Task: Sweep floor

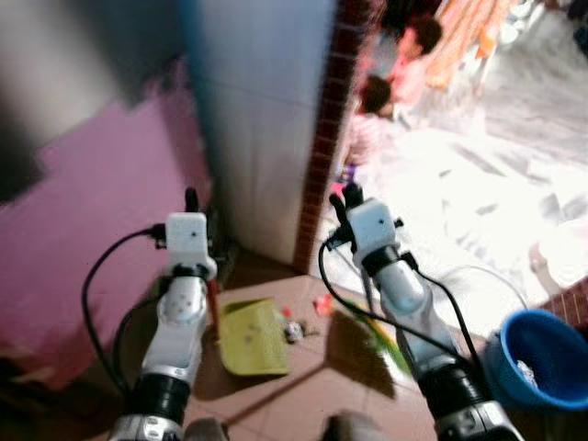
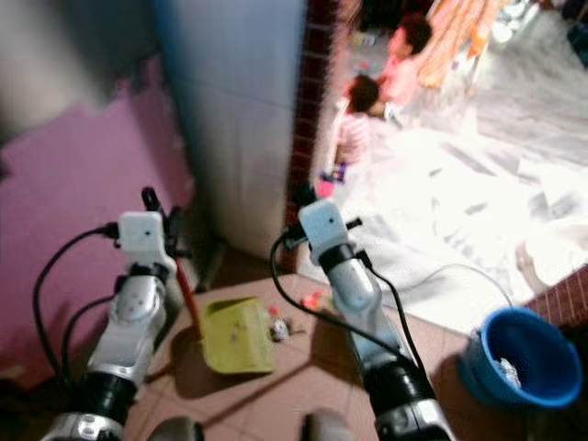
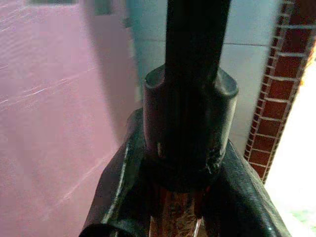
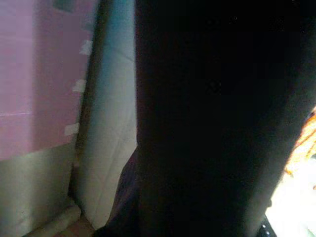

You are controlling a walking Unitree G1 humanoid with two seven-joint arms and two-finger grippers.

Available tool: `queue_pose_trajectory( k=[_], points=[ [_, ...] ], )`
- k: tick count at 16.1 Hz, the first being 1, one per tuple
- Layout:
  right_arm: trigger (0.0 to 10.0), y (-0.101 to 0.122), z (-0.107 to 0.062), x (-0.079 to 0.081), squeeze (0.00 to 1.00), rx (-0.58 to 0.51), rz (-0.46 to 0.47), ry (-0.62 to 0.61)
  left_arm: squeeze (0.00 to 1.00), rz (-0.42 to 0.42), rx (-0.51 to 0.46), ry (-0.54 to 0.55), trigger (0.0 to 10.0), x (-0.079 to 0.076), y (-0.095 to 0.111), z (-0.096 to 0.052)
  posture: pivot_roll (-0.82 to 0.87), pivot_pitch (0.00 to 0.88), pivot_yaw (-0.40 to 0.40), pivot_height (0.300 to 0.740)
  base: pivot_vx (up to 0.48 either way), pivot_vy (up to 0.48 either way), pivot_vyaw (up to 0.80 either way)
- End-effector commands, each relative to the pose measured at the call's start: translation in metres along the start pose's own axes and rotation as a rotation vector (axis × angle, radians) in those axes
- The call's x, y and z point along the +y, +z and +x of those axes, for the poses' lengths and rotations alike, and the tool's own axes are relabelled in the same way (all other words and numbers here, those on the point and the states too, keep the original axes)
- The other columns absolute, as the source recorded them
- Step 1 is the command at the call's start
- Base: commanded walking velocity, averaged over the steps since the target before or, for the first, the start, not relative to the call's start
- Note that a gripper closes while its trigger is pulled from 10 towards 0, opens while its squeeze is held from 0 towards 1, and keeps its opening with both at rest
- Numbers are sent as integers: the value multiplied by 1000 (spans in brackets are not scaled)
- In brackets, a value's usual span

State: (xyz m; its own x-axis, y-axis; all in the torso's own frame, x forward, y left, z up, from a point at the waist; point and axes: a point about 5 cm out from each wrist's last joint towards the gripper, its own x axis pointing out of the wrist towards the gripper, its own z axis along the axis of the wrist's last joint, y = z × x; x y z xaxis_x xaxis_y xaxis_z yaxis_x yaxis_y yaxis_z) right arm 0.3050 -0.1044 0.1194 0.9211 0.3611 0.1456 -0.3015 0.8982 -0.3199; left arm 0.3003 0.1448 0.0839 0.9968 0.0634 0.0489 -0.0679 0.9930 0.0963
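Dustpan (image 1: 250, 337), yellow-green, is seen lying on the brown tiled floor (image 1: 303, 390) between the two arms, near the foot of a pale wall panel (image 1: 266, 119); no writing can be read on it. A red handle (image 2: 186, 294) is held upright in the clenched left gripper (image 1: 191, 204), and the left wrist view shows the fingers (image 3: 118, 192) wrapped around a dark shaft. Small scraps of litter (image 1: 296, 329) lie just beside the dustpan. The right gripper (image 1: 344, 199) is raised near a brick column (image 1: 322, 138); it is closed on the dark handle of a broom. Two people (image 1: 395, 78) sit beyond. A blue bucket (image 1: 542, 363) at far right holds something pale.
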Motion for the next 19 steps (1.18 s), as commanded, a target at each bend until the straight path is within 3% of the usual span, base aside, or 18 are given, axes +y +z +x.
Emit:
queue_pose_trajectory(
  k=[1, 7, 12, 19],
  points=[
    [10000, 7, 0, -9, 0, -37, -47, -8, 0, 17, -62, -8, 10000, -5, 11, 5, -23, 0, -5, 740, 0, 0, 0],
    [10000, 7, 1, -10, 0, -40, -58, -7, 0, 25, -91, 9, 10000, -3, 15, 6, -19, 0, -9, 740, 0, 0, 0],
    [10000, 5, -1, -10, 0, -34, -70, -7, 0, 46, -35, 128, 10000, 25, 0, -4, -16, 0, -17, 740, 0, 0, 0],
    [10000, 6, -1, -11, 0, -39, -75, -12, 0, 28, -29, 134, 10000, 23, 0, -6, -17, 0, -20, 740, 0, 0, 0]
  ],
)
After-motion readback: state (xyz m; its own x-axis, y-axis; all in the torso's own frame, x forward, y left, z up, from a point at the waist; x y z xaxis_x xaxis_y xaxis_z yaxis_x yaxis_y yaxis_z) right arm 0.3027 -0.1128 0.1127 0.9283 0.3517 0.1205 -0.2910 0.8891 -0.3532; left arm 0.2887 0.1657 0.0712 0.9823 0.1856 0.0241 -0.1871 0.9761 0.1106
